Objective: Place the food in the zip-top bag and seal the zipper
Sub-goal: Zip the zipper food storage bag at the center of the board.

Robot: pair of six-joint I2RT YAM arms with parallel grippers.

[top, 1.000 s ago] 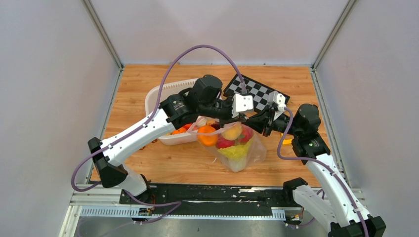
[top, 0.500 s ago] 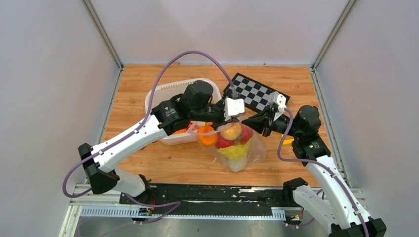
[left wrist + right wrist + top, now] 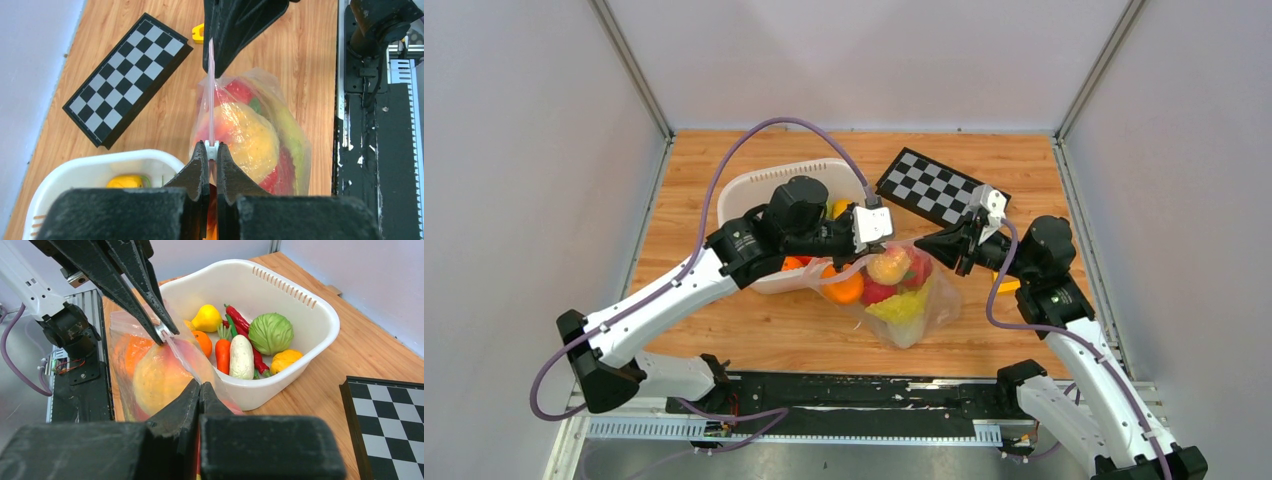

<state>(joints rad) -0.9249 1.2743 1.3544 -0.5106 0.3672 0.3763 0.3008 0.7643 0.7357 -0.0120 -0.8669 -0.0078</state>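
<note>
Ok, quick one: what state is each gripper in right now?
Left gripper: fingers shut on the zipper's white slider, partway along.
Right gripper: fingers shut on one end of the zipper.

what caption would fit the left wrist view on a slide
Left gripper pinches the pink zipper of the food-filled bag, stretched taut toward the right gripper.

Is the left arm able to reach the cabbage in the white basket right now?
Probably not yet: the left gripper is shut on the zipper. The cabbage lies uncovered in the basket, so nothing else blocks it.
</note>
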